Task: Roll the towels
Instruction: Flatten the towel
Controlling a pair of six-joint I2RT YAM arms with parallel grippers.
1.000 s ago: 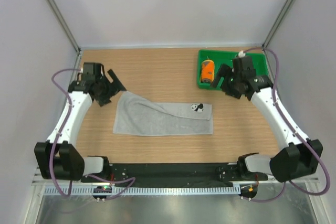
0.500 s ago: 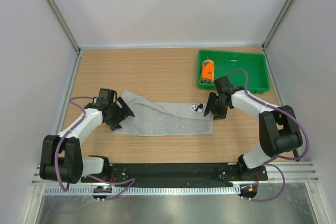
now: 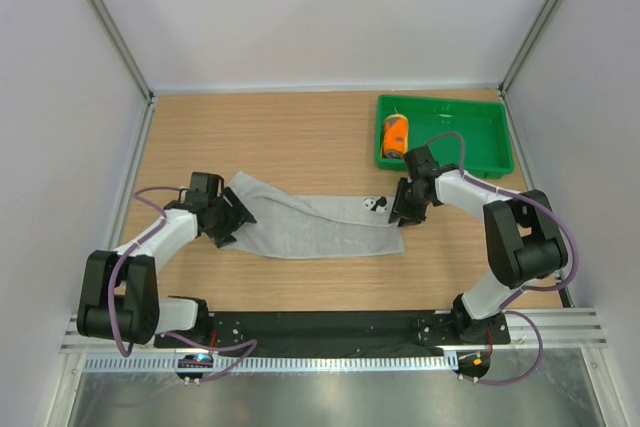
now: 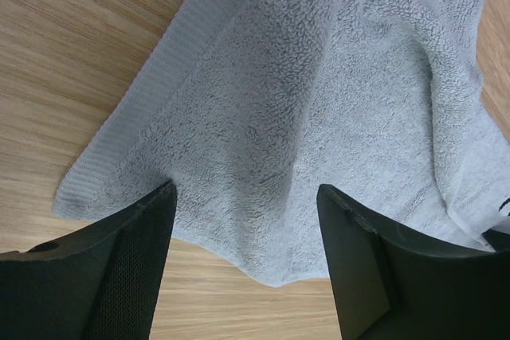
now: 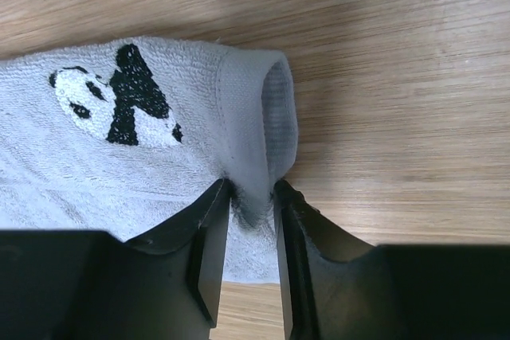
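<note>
Grey towel (image 3: pixel 300 229): light grey, ribbed edge band.
Panda print (image 5: pixel 111 105): black and white.
Orange towel (image 3: pixel 396 135): bright orange.
Tray (image 3: pixel 470 139): green.
Surface (image 3: pixel 300 142): light brown wood grain.
Left end effector (image 4: pixel 245 193), right end effector (image 5: pixel 251 197): black.

**Both your arms reach low and inward, wrists tipped down.**
Your left arm (image 3: pixel 160 235) stretches forward from its base, and the left gripper (image 4: pixel 247 197) stands with its fingers wide apart, clamping nothing. Your right arm (image 3: pixel 470 190) bends at the elbow toward the centre, and the right gripper (image 5: pixel 251 190) is part open around the hem of the grey towel (image 5: pixel 96 157).
</note>
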